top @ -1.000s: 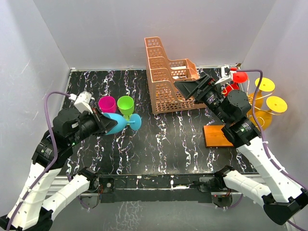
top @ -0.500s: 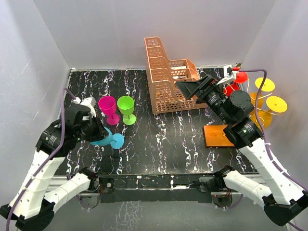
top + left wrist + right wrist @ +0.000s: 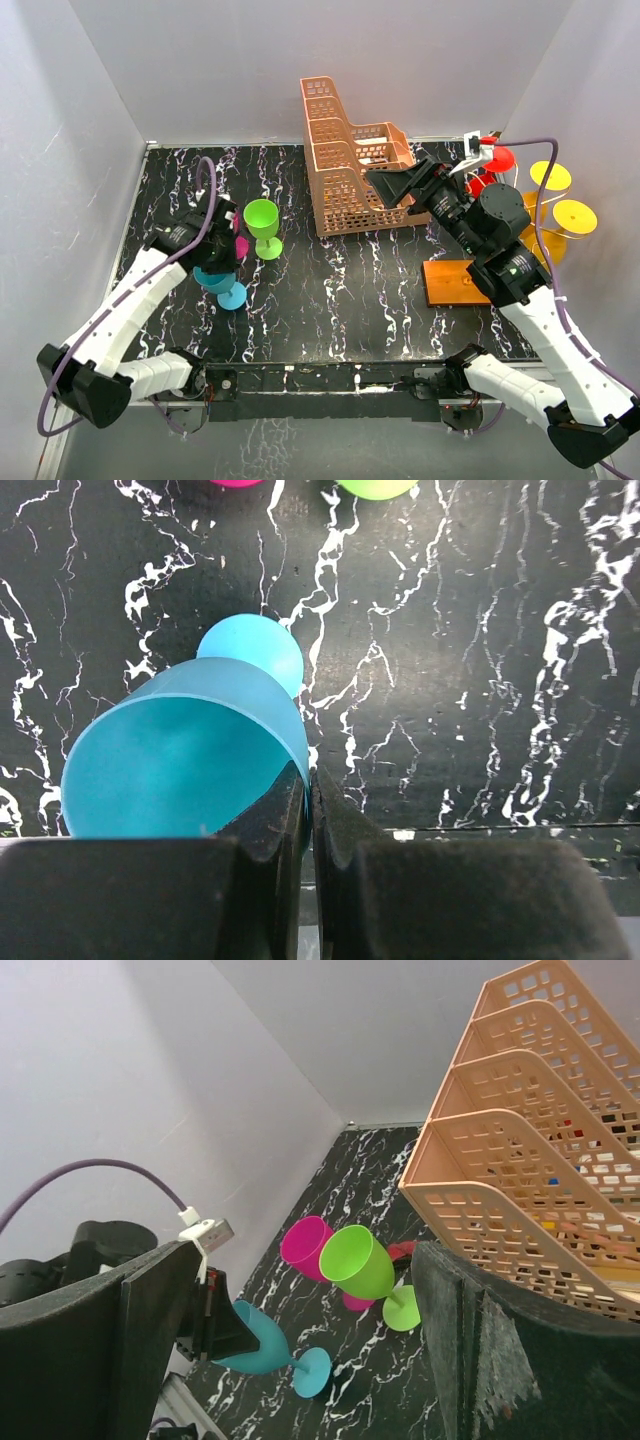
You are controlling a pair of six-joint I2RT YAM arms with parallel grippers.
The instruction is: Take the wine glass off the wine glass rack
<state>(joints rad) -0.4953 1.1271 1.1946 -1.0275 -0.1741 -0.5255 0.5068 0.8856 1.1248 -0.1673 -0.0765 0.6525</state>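
The left gripper [image 3: 308, 780] is clamped shut on the rim of a turquoise wine glass [image 3: 190, 760]. It holds the glass tilted, low over the black marbled table [image 3: 340, 280]. The glass sits just in front of and to the left of a green wine glass [image 3: 262, 220]. A pink wine glass [image 3: 305, 1245] stands touching or nearly touching the green one's left side. I cannot tell whether the turquoise foot has met the table.

The wine glass rack [image 3: 450, 283] stands well to the right of the green glass. Red [image 3: 497, 160] and yellow glasses [image 3: 551, 176] hang on it. The right gripper [image 3: 388, 188] hovers up there with its jaws spread wide and nothing in them.

The step looks like setting the turquoise glass down. To do it well, tip the glass upright so its foot lands flat. Keep it off the green and pink stems, and only then part the fingers and lift straight away.
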